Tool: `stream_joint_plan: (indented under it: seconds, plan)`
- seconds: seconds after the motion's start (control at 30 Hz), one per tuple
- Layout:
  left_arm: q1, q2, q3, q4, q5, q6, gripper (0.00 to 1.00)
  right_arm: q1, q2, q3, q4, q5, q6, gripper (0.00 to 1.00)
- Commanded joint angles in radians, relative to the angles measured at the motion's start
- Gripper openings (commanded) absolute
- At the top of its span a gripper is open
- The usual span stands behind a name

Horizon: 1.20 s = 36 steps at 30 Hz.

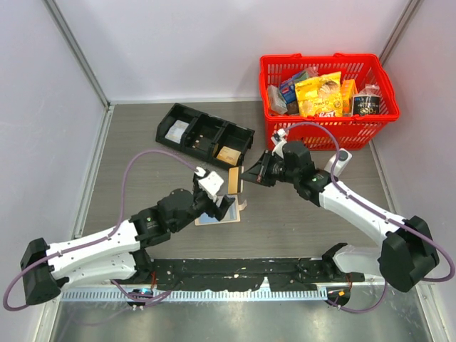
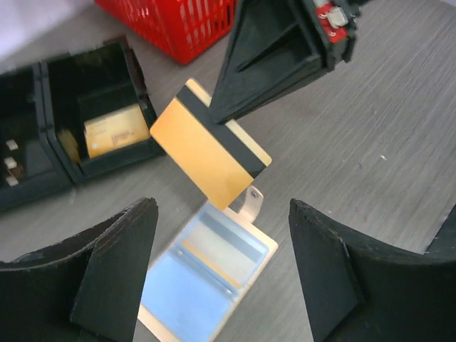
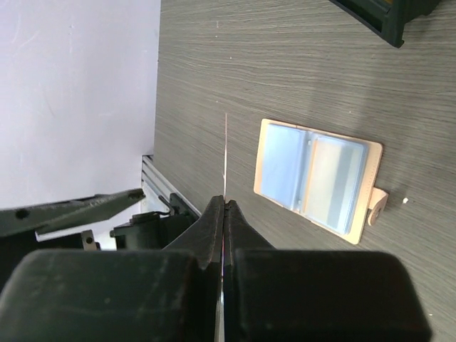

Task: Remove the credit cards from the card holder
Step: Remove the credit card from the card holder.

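The right gripper [image 3: 224, 208] has its two black fingers pressed together on one thin yellow-orange plastic credit card [image 2: 210, 153] with a black stripe along one long edge. It pinches the credit card at the striped edge and holds it in the air, clear of the grey wood-grain worktop [image 1: 285, 228].

The small flat tan-pink leather-like card holder [image 2: 206, 274] lies open on the worktop. In the top view it is just at 7 o'clock of the lifted credit card, pale blue inner faces up, its little closing tab on the side toward the card.

The left gripper [image 1: 219, 205] hangs over the card holder with its fingers wide apart, one on either side, gripping nothing.

A black three-compartment plastic tray [image 1: 205, 135] sits at 11 o'clock of the card holder. A red plastic mesh basket [image 1: 328, 89] filled with packets stands at 1 o'clock, well apart.
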Motion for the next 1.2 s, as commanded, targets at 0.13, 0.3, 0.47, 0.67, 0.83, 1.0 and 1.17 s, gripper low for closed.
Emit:
stream_joint_plan:
  seconds: [0.13, 0.3, 0.47, 0.67, 0.83, 1.0, 1.17]
  plan:
    - [-0.08, 0.042, -0.11, 0.406, -0.075, 0.44, 0.77, -0.003, -0.068, 0.067, -0.019, 0.0, 0.059, 0.01]
    - [-0.083, 0.098, -0.127, 0.52, -0.08, 0.505, 0.74, -0.003, -0.088, 0.072, -0.017, 0.01, 0.076, 0.01]
    - [-0.102, 0.186, -0.122, 0.622, -0.15, 0.567, 0.69, -0.003, -0.101, 0.07, -0.014, 0.016, 0.093, 0.01]
    - [-0.135, 0.258, -0.124, 0.713, -0.187, 0.64, 0.64, -0.003, -0.113, 0.063, 0.003, 0.02, 0.11, 0.01]
    - [-0.154, 0.313, -0.124, 0.788, -0.245, 0.681, 0.5, -0.001, -0.119, 0.055, 0.012, 0.019, 0.128, 0.01]
    - [-0.18, 0.345, -0.124, 0.821, -0.279, 0.719, 0.25, -0.001, -0.121, 0.052, 0.024, 0.019, 0.135, 0.01]
    - [-0.186, 0.318, -0.124, 0.798, -0.308, 0.661, 0.0, -0.001, -0.133, 0.034, 0.096, 0.014, 0.115, 0.08]
